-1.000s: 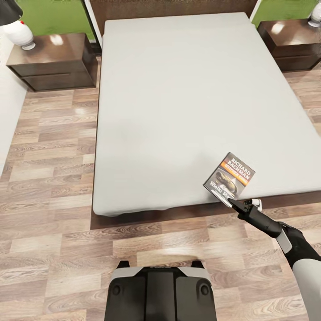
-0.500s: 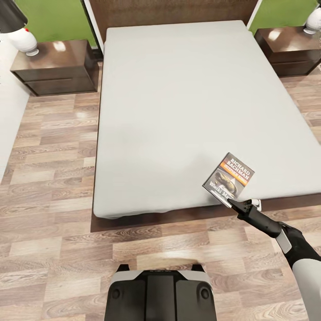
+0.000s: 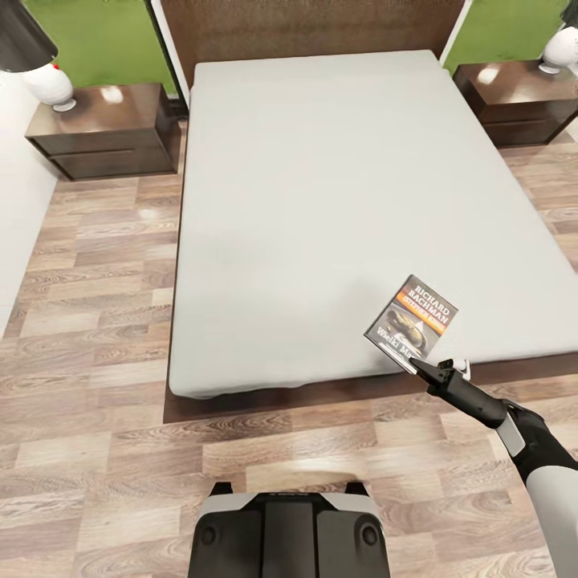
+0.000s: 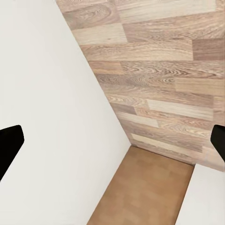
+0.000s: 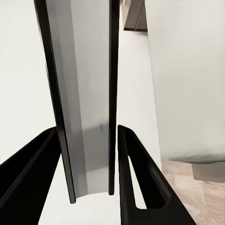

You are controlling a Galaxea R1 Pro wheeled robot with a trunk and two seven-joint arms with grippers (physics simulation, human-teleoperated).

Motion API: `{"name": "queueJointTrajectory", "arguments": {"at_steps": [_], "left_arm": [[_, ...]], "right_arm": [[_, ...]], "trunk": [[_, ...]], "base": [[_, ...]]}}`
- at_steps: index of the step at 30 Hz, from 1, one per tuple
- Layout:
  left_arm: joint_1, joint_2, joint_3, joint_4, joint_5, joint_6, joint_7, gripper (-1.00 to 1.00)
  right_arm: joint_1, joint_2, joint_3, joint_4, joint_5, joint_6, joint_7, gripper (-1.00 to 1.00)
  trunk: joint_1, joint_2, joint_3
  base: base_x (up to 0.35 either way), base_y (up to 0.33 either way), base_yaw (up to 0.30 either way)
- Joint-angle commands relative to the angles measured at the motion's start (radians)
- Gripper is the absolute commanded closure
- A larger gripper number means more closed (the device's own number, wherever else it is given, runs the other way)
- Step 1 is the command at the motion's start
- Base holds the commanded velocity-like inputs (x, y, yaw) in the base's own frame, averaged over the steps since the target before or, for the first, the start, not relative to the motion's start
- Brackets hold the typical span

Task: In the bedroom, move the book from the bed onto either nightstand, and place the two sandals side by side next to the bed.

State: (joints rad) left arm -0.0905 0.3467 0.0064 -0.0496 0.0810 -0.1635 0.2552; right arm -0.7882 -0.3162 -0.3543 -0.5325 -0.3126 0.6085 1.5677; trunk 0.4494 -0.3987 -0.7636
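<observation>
The right gripper (image 3: 419, 367) clamps the book (image 3: 412, 317) by its lower edge, lifted clear above the bed's (image 3: 321, 201) near edge, apparently for carrying to a nightstand (image 3: 108, 132) flanking the headboard.

Dark hardcover book (image 3: 412, 318), orange band, tilted above pale-grey bed (image 3: 321, 201) edge, apparently lifted, nightstands (image 3: 108, 132) flanking headboard

Right gripper (image 3: 417, 366) clamped (fingers either side) on book (image 3: 412, 317).
</observation>
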Motion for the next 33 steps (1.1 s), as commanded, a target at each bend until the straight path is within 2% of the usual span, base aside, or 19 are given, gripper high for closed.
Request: {"name": "queueJointTrajectory", "arguments": {"at_steps": [1,33], "left_arm": [[0.0,0.0,0.0,0.001,0.008,-0.005,-0.001,-1.0],[0.0,0.0,-0.002,0.002,0.006,-0.007,-0.001,-1.0]], "right_arm": [[0.0,0.0,0.0,0.0,-0.001,0.01,0.003,1.0],[0.0,0.009,0.003,-0.001,-0.008,0.002,0.003,1.0]], "trunk": [[0.001,-0.001,0.001],[0.001,-0.001,0.052]], "base": [[0.0,0.0,0.0],[0.0,0.0,0.0]]}}
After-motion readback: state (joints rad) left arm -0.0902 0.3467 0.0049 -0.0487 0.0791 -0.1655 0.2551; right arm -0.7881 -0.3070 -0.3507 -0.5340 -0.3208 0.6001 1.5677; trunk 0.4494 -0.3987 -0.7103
